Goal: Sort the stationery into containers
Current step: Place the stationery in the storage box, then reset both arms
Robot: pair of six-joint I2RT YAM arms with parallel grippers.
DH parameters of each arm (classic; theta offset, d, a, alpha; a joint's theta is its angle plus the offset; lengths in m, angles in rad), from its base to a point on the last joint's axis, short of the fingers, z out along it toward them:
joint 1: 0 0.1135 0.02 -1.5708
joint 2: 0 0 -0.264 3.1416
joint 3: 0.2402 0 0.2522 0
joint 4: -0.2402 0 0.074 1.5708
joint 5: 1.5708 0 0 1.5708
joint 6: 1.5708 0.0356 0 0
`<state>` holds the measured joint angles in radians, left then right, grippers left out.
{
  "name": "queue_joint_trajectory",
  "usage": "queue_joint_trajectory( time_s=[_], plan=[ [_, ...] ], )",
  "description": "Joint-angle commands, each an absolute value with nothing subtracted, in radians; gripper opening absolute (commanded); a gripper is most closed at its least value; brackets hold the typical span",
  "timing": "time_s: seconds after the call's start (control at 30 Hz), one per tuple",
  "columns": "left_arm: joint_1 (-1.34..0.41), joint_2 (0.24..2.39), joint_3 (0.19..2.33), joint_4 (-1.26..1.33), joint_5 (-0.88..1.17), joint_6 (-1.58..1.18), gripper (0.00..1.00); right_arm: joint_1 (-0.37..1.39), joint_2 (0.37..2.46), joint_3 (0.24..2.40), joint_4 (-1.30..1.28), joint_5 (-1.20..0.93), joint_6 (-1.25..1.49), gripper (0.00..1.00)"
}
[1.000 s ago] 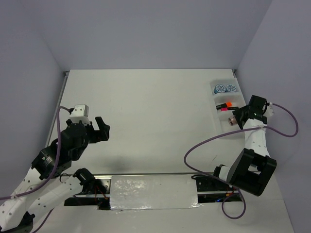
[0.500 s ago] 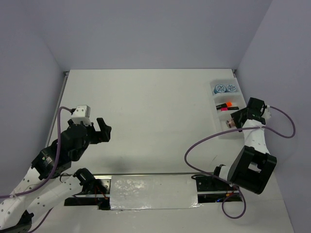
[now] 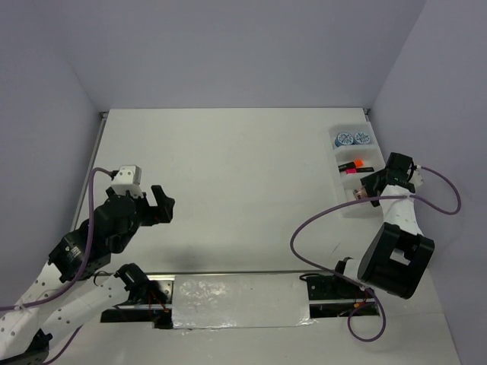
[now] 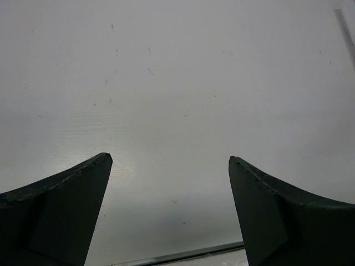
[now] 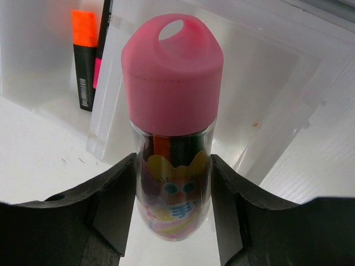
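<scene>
Both jaws of the right gripper clamp the pink-capped packet just above the clear trays, where a tilted release could bounce it off a divider into the compartment holding the highlighters, while the left gripper hangs with jaws wide apart.

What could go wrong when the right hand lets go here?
1. The right hand clamps the pink-capped tube by its lower end only, so the cap end may swing or roll on release.
2. The clear tray has a divider close beside the cap. The tube could land across it or in with the orange highlighter.
3. The purple cable loops near the tray and might nudge it.
</scene>
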<state>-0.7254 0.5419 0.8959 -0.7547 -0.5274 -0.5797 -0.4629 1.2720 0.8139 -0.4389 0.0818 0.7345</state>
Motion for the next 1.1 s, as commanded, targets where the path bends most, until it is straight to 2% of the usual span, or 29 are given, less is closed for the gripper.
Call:
queue_joint_trajectory(
  time_s=[0.0, 0.33, 0.57, 0.73, 0.87, 0.9, 0.93, 1.0, 1.07],
  plan=[
    [-0.73, 0.525, 0.905, -0.727, -0.546, -0.575, 0.99, -0.468, 1.287, 0.861, -0.391, 0.094, 0.727, 0.53],
    [-0.73, 0.528, 0.905, -0.724, -0.545, -0.574, 0.99, -0.466, 1.278, 0.887, -0.41, 0.087, 0.726, 0.69],
    [-0.73, 0.532, 0.907, -0.726, -0.548, -0.574, 0.99, -0.465, 1.25, 0.92, -0.437, 0.061, 0.723, 0.7],
    [-0.732, 0.545, 0.908, -0.73, -0.561, -0.581, 0.99, -0.443, 1.154, 0.972, -0.486, 0.02, 0.697, 0.71],
    [-0.73, 0.569, 0.919, -0.755, -0.626, -0.618, 0.99, -0.352, 1.031, 0.97, -0.471, 0.006, 0.623, 0.79],
    [-0.73, 0.58, 0.933, -0.788, -0.652, -0.632, 0.99, -0.292, 0.966, 0.963, -0.457, 0.006, 0.597, 0.96],
    [-0.73, 0.592, 0.942, -0.813, -0.681, -0.67, 0.99, -0.253, 0.931, 0.962, -0.459, 0.02, 0.547, 1.0],
    [-0.726, 0.63, 0.971, -0.863, -0.777, -0.716, 0.99, -0.16, 0.846, 0.974, -0.515, 0.142, 0.488, 1.0],
    [-0.715, 0.656, 0.989, -0.937, -0.86, -0.782, 0.99, -0.049, 0.79, 0.982, -0.544, 0.176, 0.417, 1.0]
  ],
)
